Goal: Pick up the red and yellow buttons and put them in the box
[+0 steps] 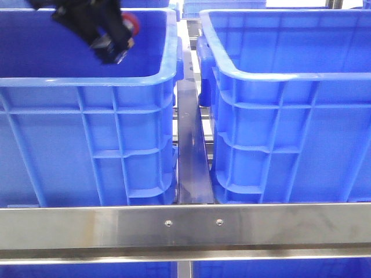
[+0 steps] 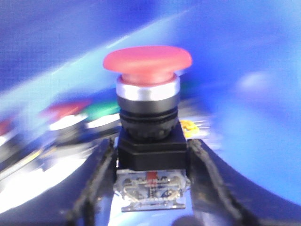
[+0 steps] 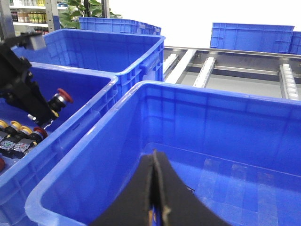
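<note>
Two blue crates fill your front view. Upper left, your left gripper (image 1: 119, 43) clamps a red pushbutton (image 1: 132, 24) above the left crate (image 1: 87, 81). At right, your right gripper (image 3: 155, 188) is pinched shut, empty, over the right crate (image 1: 278, 75).

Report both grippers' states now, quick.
Left gripper: shut on the red button, held over the left crate.
Right gripper: shut, nothing visible between its fingers, over the right crate.
</note>
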`<state>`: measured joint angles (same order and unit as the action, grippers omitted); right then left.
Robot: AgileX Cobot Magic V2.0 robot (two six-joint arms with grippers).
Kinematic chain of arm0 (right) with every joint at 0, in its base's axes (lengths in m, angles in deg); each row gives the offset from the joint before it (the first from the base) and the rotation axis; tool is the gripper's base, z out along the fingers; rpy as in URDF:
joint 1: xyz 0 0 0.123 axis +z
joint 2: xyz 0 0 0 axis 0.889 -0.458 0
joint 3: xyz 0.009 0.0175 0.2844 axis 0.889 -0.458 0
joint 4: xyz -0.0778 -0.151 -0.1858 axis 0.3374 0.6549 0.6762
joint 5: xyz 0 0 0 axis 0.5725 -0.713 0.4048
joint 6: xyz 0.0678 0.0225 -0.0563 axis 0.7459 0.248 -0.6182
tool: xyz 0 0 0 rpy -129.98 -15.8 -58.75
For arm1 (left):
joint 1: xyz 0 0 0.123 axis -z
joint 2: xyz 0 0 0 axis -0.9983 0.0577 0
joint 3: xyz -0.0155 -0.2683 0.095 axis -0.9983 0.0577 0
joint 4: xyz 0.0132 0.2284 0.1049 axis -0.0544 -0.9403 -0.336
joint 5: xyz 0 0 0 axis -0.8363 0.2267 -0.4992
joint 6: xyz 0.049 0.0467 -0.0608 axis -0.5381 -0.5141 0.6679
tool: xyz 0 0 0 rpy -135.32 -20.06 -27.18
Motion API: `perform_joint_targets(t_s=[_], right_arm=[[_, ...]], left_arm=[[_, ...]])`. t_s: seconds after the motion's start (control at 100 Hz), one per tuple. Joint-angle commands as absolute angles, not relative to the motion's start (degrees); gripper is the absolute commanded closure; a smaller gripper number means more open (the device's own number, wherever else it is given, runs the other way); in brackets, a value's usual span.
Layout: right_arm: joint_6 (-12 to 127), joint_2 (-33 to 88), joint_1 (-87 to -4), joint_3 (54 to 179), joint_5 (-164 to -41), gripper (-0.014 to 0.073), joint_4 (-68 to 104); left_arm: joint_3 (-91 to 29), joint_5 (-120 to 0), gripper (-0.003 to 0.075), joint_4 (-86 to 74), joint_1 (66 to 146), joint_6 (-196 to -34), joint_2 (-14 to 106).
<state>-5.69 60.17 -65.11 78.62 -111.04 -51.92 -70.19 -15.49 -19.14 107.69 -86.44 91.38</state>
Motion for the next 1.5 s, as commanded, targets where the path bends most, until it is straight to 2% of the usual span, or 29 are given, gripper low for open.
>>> perform_joint_targets(t_s=[0.0,0.38,0.66,0.95,1.18,1.23,1.3,1.35,1.45,1.49], right_arm=[[-5.95,60.10,-65.40,80.27,-111.24,0.0663,-53.76],[-5.95,60.10,-65.40,80.27,-111.30,0.0663,-53.76],[-5.95,60.10,-65.40,80.27,-111.31,0.0663,-53.76],[-5.95,60.10,-65.40,80.27,-111.54,0.0663,-53.76],[-5.95,60.10,-65.40,80.27,-111.61,0.0657,-53.95],[-5.90,60.10,-65.40,80.27,-112.28,0.0624,-53.95],[-5.54,59.89,-65.40,80.64,-113.57,0.0524,-54.01],[-5.05,59.41,-65.40,81.12,-114.45,0.0419,-54.08],[-4.31,57.59,-65.40,82.38,-115.19,0.0154,-54.15],[-3.82,56.62,-65.40,83.08,-115.13,0.0090,-54.15]], left_arm=[[-71.92,-17.83,0.0617,-11.26,107.66,-91.51,87.37],[-71.81,-14.75,0.0617,7.17,107.80,-106.74,86.01],[-71.81,-3.51,0.0617,9.54,111.69,-118.43,86.01],[-71.81,-0.82,0.0617,9.54,118.54,-120.06,86.35],[-71.81,-0.70,0.0617,9.54,119.32,-120.06,86.50],[-71.81,-0.70,0.0617,9.54,119.32,-120.06,86.50],[-71.81,-0.70,0.0617,9.54,119.32,-120.06,86.50],[-71.81,-0.70,0.0617,9.54,119.32,-120.06,86.50],[-71.81,-0.70,0.0617,9.54,119.32,-120.06,86.50],[-71.81,-0.70,0.0617,9.54,119.32,-120.06,86.50]])
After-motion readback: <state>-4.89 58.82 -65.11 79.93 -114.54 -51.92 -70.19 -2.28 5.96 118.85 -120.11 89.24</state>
